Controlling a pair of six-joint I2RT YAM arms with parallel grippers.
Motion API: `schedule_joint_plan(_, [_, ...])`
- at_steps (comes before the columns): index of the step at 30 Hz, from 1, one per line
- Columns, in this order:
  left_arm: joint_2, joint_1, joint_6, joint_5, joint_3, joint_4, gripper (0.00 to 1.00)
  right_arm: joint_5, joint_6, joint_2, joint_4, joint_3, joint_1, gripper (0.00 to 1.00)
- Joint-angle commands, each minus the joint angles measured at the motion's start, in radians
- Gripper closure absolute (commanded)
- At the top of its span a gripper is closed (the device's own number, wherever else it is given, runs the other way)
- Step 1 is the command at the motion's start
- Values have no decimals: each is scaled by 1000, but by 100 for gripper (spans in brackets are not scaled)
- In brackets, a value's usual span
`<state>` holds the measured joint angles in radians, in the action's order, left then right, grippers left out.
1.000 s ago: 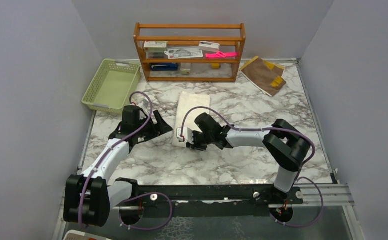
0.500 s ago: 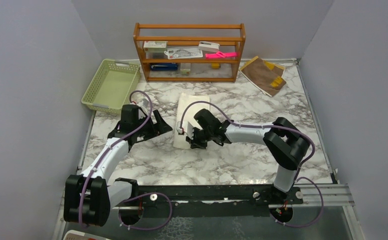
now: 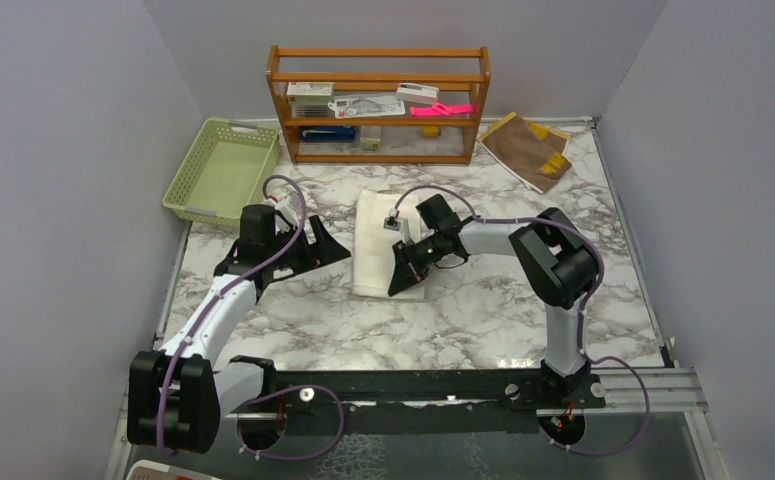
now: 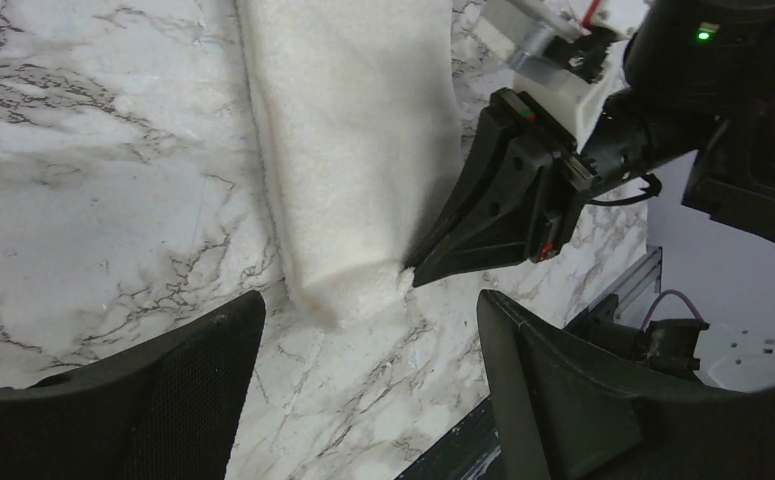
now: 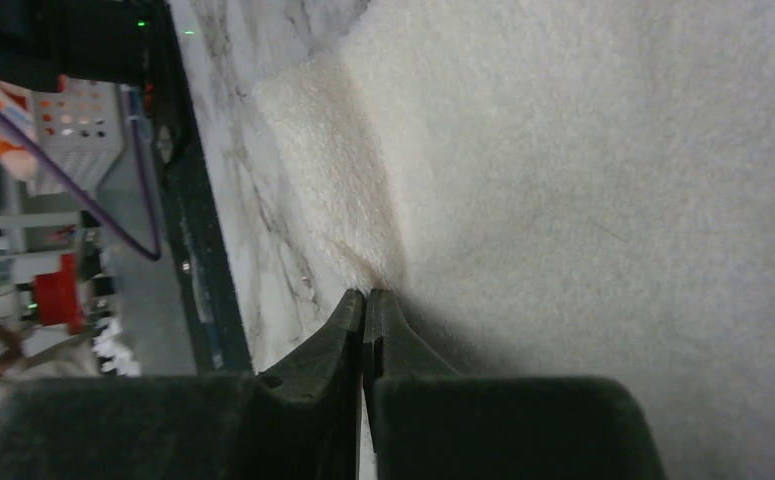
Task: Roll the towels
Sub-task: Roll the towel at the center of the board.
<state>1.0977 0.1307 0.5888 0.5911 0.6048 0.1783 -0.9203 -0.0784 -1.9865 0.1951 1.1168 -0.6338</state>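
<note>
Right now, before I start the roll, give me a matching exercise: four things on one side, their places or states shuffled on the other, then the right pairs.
Things:
1. cream towel
2. brown towel
3. left end effector
4. right end effector

Places or states:
A. shut, tips at the cream towel's near edge
B. far right corner, beside the wooden shelf
C. lying flat and unrolled in the middle
D. open, just left of the cream towel

Pairs: 1-C; 2-B; 3-D; 4-A
</note>
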Motion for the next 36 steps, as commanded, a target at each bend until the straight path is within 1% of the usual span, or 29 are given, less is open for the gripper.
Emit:
schedule_joint_plan(1, [-17,-6,29,90,-25,-87,20,-258,-145,-23,-21,0,11,99])
schedule_joint_plan(6, [-12,-1,81,131,-59,-162,20,-297,-215,-72,-18,38,31,99])
schedule_joint_plan(9, [-6,12,109,156,-77,-207,20,-328,-286,-113,-29,64,43,99])
schedule_joint_plan(14, [-5,56,143,165,-97,-262,20,-298,-369,-187,-30,101,62,99])
schedule_joint_plan(20, [-10,121,196,156,-129,-334,22,-278,-515,-260,-101,83,107,99])
schedule_joint_plan(27, [50,232,261,95,-187,-447,25,-222,-552,-288,-91,80,117,99])
schedule_joint_plan(31, [108,238,283,50,-221,-516,26,-213,-553,-283,-91,71,117,99])
schedule_joint_plan(36, [196,238,285,5,-206,-600,27,-199,-521,-284,-57,70,117,99])
